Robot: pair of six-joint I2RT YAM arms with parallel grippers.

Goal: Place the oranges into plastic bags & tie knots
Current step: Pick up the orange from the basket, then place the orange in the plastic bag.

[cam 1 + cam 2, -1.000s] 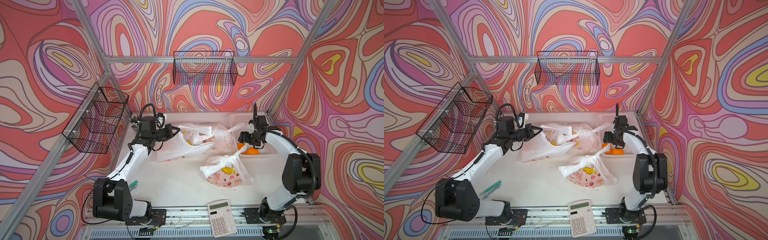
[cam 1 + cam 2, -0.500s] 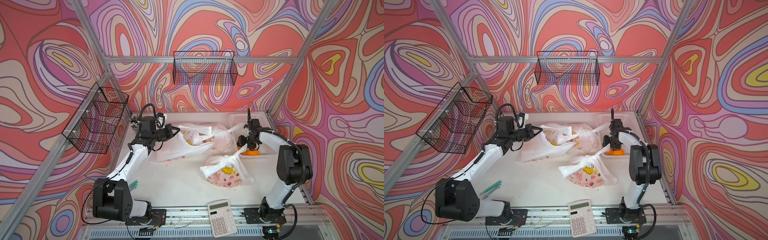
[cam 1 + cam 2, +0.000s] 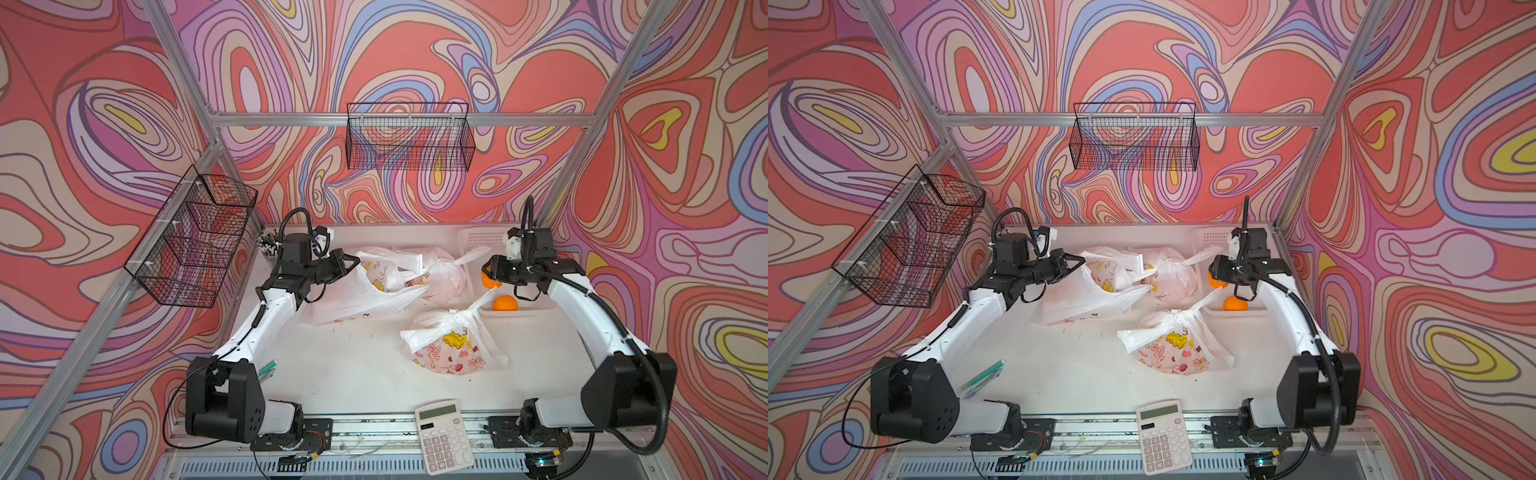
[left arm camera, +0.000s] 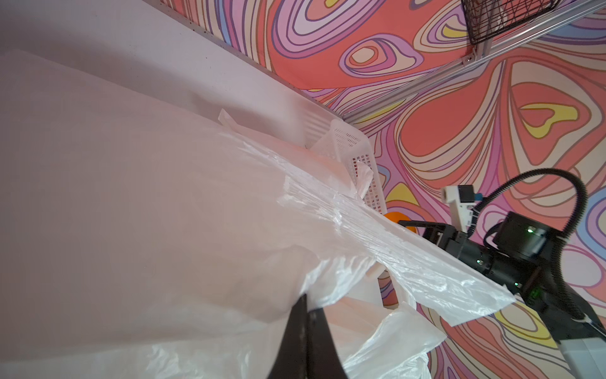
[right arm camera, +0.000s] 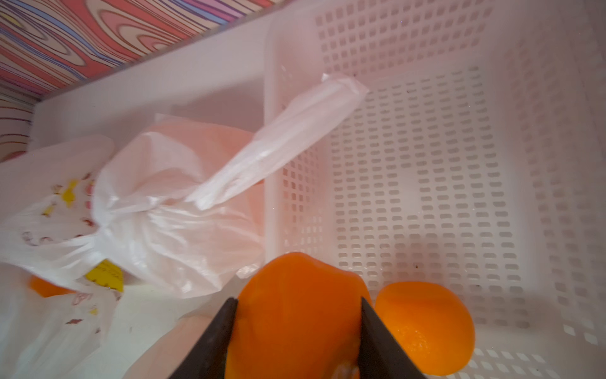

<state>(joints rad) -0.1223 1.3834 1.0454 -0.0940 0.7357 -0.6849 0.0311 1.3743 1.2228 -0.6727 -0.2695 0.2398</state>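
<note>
The step in hand was judged to be the transfer of one fruit to the bag. The right gripper [image 5: 297,305] was clamped on the held orange [image 5: 295,285], one jaw on each side, above the near edge of the white perforated basket [image 3: 482,239]. The left gripper [image 3: 352,264] was pressed together on a fold of the rim of the open bag [image 3: 353,297], holding the mouth raised off the table and facing the right arm. To do the step well, the fruit needed lifting clear of the basket wall, then carrying past the back tied bag [image 3: 444,276], whose loose ear lay over the basket rim and could snag. The left pinch had to hold firm with the mouth held wide. Release was best made low inside the film, so that the fruit would not roll out. Count: three bags, namely the open bag, the back tied bag and the front tied bag [image 3: 453,349]. Two knots, one per tied bag [image 5: 144,203] [image 3: 455,316]. Three oranges showed plainly: the held one, the basket orange [image 3: 505,303] and one under the open bag's film [image 5: 46,287]. Fruit inside the tied bags could not be counted
</note>
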